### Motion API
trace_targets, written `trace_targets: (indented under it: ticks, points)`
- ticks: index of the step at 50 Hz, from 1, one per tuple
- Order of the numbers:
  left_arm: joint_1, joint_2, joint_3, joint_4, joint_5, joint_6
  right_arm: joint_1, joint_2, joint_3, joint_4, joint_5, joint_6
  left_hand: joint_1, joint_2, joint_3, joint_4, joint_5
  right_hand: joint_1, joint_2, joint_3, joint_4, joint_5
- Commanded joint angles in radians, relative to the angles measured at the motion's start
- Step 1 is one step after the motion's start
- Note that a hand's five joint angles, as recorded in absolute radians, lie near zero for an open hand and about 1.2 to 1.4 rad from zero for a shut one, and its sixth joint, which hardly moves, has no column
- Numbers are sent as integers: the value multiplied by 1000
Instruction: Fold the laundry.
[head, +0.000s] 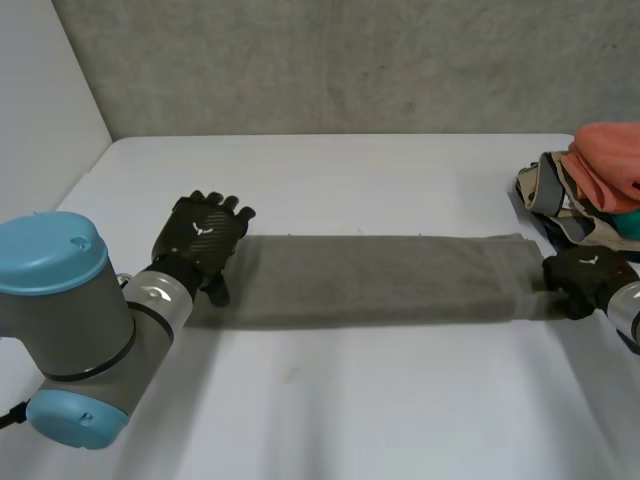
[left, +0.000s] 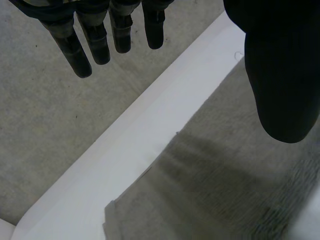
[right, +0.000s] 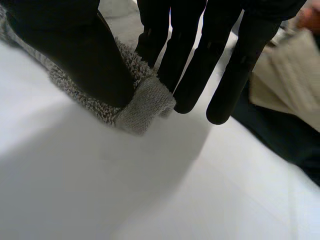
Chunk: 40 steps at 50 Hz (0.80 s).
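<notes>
Nearest to the camera in the head view is the left arm (head: 70, 330) with its light-blue caps, at the near left. Its left hand (head: 203, 235) is over the left end of the grey towel (head: 380, 280), which lies as a long folded strip from left to right on the white table (head: 330, 420). The right hand (head: 583, 280) is at the right end of the towel. A pile of clothes (head: 595, 180) lies at the far right, just beside this hand.

In the left wrist view the fingers (left: 75, 50) are straight and a little apart, and the thumb (left: 282, 85) is above the towel (left: 225, 190); they hold nothing.

In the right wrist view the thumb (right: 85, 55) and the fingers (right: 192, 70) pinch a corner of the towel (right: 142, 107) between them, low on the table.
</notes>
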Motion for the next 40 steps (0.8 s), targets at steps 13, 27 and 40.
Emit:
trace_targets:
  ticks: [13, 27, 40]
  points:
    - [33, 157, -66, -7, -7, 3, 14, -196, 11, -112, 216, -335, -29, -28, -32, -27, -49, 286, 220, 207, 208, 242]
    - [80, 209, -98, -12, -9, 1, 706, -54, -123, -354, 58, -186, -29, -28, -32, -27, -49, 286, 220, 207, 208, 242]
    - [70, 194, -126, -4, -4, 1, 889, 144, -154, -366, -25, -185, -29, -28, -32, -27, -49, -832, -898, -911, -910, -876]
